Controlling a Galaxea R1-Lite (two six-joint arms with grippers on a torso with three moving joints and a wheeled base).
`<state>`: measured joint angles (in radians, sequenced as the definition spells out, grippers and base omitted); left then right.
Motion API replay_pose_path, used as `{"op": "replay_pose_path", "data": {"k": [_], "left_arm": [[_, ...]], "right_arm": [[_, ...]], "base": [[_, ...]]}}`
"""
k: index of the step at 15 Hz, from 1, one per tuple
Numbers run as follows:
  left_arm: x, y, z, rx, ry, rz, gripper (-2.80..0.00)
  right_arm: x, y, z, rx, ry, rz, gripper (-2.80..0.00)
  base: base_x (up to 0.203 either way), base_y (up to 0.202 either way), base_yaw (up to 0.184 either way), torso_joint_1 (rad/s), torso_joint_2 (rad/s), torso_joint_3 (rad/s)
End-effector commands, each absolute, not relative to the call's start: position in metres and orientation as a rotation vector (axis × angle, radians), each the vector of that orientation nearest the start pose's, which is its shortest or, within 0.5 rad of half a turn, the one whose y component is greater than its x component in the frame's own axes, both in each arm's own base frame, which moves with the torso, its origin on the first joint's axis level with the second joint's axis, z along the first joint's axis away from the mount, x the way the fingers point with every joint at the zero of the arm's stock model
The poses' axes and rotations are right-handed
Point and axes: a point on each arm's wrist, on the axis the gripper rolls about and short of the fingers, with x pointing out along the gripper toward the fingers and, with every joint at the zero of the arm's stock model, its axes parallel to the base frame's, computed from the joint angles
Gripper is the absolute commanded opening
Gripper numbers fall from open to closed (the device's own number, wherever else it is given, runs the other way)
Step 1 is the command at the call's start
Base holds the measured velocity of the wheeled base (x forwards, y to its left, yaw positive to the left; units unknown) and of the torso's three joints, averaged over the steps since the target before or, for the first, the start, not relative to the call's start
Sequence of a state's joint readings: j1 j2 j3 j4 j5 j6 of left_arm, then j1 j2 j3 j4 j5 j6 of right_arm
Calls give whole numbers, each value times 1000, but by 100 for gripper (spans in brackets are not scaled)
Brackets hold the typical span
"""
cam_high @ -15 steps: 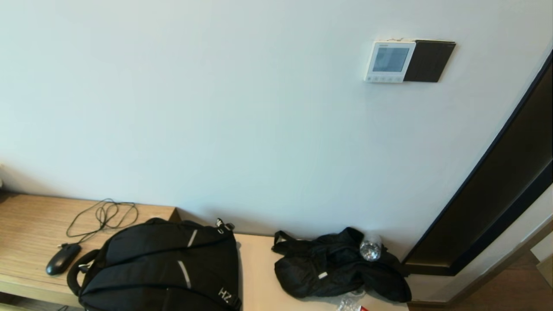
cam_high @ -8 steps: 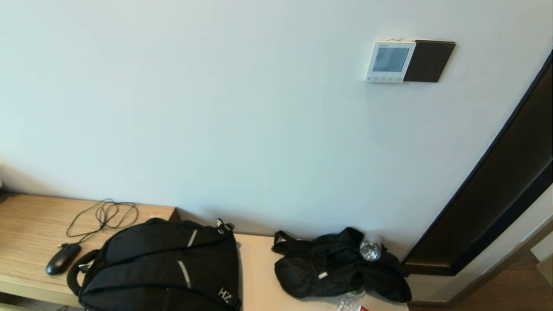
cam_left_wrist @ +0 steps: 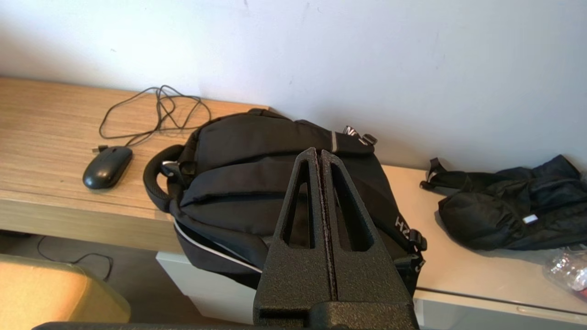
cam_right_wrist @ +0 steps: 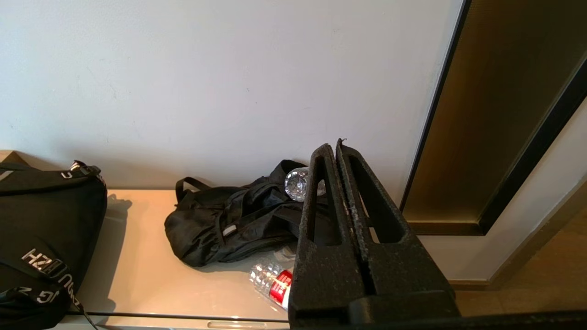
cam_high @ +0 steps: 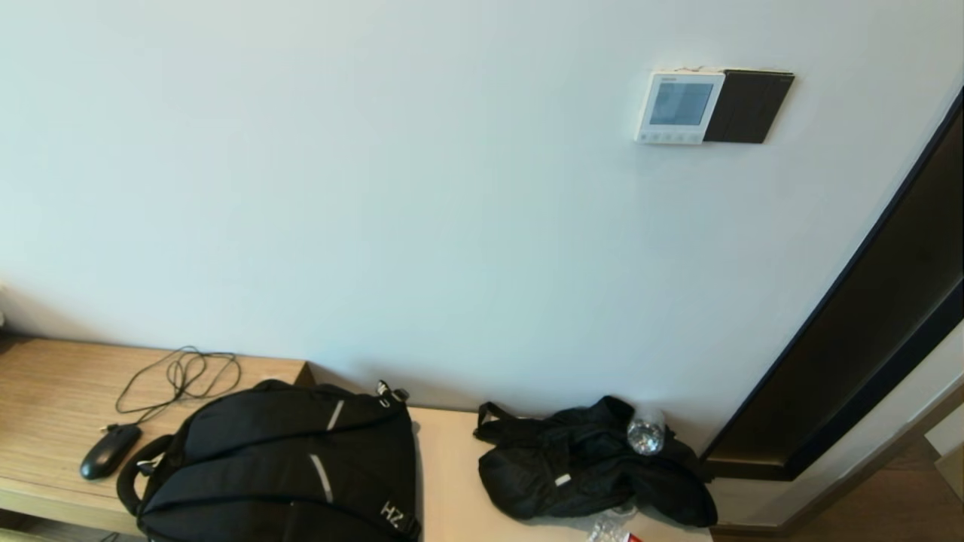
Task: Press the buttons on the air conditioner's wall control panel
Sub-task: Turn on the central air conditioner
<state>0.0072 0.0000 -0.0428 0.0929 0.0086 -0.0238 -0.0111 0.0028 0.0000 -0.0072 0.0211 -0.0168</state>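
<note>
White letters "HZ" stand on the lower side of the large black backpack, near its right edge in the head view; in the left wrist view only "ZH" shows, turned. In the right wrist view the lettering shows more fully, but beyond "HZ" it is not legible. The air conditioner's wall control panel carries tiny lettering above its screen, too small to read. The red label on the plastic bottle is unreadable.

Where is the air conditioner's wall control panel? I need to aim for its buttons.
In the head view, the small white square control panel hangs high on the wall's right side, directly against a black square plate.
</note>
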Motion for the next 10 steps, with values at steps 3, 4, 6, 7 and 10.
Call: {"op": "replay_pose_path", "data": {"k": [3,4,6,7,10], "left_arm": [[-26,0,78,-24,50,17,-280],[-26,0,78,-24,50,17,-280],[-26,0,78,-24,50,17,-280],[-26,0,78,-24,50,17,-280],[-26,0,78,-24,50,17,-280]], "right_arm": [[-22,1,77,-26,-2,11,-280],[-20,1,81,-18,11,11,-280],[-23,1,104,-13,-38,15,-280],[-20,1,112,-14,-21,15,-280],[3,1,148,-17,34,17,-280]], "base": [[0,0,0,0,0,0],[0,0,0,0,0,0],[0,0,0,0,0,0],[0,0,0,0,0,0],[0,0,0,0,0,0]]}}
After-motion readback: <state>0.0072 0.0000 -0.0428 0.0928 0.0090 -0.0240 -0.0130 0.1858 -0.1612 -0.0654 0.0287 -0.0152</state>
